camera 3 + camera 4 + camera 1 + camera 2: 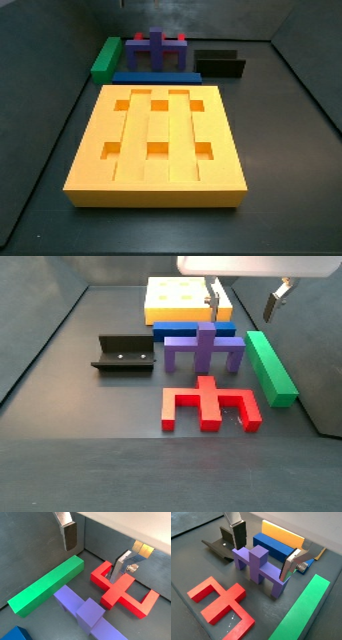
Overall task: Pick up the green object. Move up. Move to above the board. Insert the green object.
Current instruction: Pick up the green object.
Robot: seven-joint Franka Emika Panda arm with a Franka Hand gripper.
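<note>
The green object (pixel 271 366) is a long green bar lying flat on the dark floor by the side wall. It also shows in both wrist views (pixel 47 587) (pixel 304 609) and in a side view (pixel 104 57). The board (pixel 167 135) is a big yellow slab with grooves and six square holes; it also shows in a side view (pixel 181 296) and in a wrist view (pixel 281 534). My gripper (pixel 246 301) is open and empty, high above the floor between the bar, the purple piece and the red piece. In both wrist views (pixel 95 552) (pixel 264 549) nothing is between its fingers.
A blue bar (pixel 194 329) lies against the board. A purple piece (pixel 203 351) stands next to it, beside the green bar. A red forked piece (pixel 207 406) lies in front. The fixture (pixel 123 353) stands to the other side. Grey walls ring the floor.
</note>
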